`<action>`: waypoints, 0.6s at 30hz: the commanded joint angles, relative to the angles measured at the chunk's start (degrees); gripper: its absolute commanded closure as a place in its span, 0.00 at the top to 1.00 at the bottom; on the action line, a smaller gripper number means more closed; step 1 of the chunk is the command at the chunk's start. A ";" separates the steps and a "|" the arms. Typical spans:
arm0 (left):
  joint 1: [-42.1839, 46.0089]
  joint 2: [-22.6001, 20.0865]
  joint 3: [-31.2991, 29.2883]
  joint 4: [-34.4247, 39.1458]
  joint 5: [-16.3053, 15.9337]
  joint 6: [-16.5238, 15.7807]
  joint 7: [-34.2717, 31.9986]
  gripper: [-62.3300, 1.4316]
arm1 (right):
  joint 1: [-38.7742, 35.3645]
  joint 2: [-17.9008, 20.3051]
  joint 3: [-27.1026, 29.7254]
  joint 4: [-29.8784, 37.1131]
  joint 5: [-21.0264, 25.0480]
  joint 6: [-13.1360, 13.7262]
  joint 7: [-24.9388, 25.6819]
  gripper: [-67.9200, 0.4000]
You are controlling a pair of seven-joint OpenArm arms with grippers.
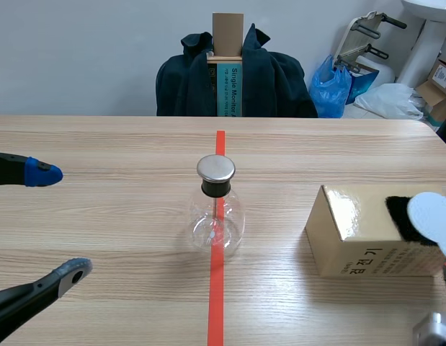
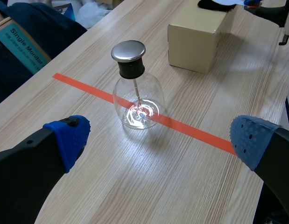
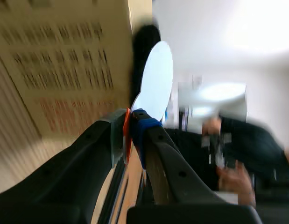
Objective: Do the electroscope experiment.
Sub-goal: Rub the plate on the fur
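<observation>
Scene view — glass electroscope (image 1: 216,209) stands upright on the centre tape line (image 1: 217,288). Right gripper (image 3: 131,122), clamped on a pale disc (image 1: 431,216) at the box (image 1: 352,223), sits well to its right; left gripper (image 1: 60,222) gapes, empty.

The flask (image 1: 217,223) is clear, glossy glass with a brushed metal cap (image 1: 216,168). The counter (image 1: 122,216) is matt light wood. The box (image 1: 367,231) is slightly shiny cardboard. The disc (image 1: 431,213) looks smooth white plastic.
</observation>
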 commanded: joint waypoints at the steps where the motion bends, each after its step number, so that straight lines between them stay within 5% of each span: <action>1: -0.04 0.44 -0.07 0.09 -0.79 0.28 -0.96 1.00 | 0.48 1.18 0.42 0.50 0.57 -2.42 -2.91 0.02; 12: -0.04 0.44 -0.07 0.09 -0.79 0.28 -0.96 1.00 | 0.66 1.14 0.07 0.50 -0.76 -2.42 7.82 0.02; 18: -0.04 0.44 -0.07 0.09 -0.79 0.28 -0.94 1.00 | 0.66 1.16 0.07 0.50 -0.74 -2.42 8.63 0.02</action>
